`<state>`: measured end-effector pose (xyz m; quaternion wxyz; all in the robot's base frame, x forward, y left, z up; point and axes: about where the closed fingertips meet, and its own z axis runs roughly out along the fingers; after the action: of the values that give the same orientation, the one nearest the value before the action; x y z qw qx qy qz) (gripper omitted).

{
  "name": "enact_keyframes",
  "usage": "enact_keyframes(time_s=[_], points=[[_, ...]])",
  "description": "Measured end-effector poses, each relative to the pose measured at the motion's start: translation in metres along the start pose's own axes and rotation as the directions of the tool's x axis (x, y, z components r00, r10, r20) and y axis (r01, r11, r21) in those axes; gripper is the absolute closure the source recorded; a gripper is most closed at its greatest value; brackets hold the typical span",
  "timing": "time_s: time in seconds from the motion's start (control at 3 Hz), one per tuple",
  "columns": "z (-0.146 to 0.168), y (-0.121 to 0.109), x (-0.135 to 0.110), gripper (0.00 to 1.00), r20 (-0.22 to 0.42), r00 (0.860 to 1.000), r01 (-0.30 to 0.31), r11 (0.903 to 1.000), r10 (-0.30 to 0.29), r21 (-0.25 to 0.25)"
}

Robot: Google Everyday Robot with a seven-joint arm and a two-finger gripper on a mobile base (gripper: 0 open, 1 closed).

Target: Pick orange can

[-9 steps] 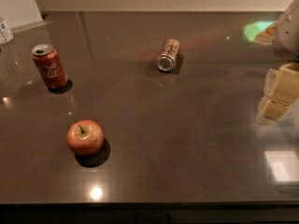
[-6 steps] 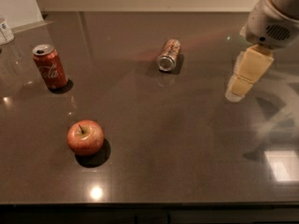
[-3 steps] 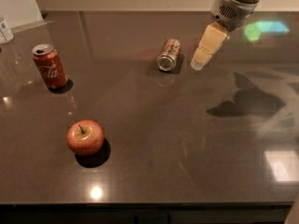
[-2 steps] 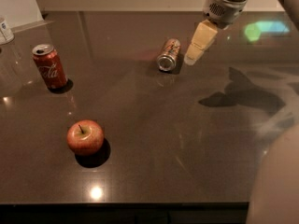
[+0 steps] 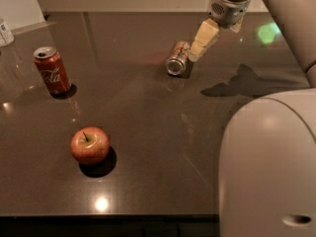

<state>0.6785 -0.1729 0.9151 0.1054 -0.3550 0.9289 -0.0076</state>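
The orange can lies on its side on the dark table, at the back centre, its silver end turned toward me. My gripper hangs just right of the can and slightly above it, its tan fingers pointing down and left toward the can's far end. It holds nothing that I can see. The arm comes in from the upper right and its large pale body fills the lower right.
A red Coca-Cola can stands upright at the left. A red apple sits at the front left. A white object shows at the far left edge. The arm's shadow lies right of the orange can.
My gripper has swept from the right edge of the table leftward and farther back, ending beside the orange can. The arm's body now fills the lower right. Can, apple and red can have not moved.
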Motion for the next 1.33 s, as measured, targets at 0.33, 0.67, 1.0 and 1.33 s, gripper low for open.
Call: enact_keyframes(time_s=[0.33, 0.67, 1.0, 1.33], points=[[0.006, -0.004, -0.017, 0.00, 0.027, 0.997, -0.069, 0.9976, 0.069, 0.003], [0.011, 0.004, -0.036, 0.00, 0.056, 0.990, -0.129, 0.9916, 0.129, -0.006], [0.018, 0.011, -0.050, 0.00, 0.058, 0.975, -0.215, 0.9765, 0.215, -0.001], [0.029, 0.017, -0.057, 0.00, 0.037, 0.949, -0.315, 0.9491, 0.314, 0.012]])
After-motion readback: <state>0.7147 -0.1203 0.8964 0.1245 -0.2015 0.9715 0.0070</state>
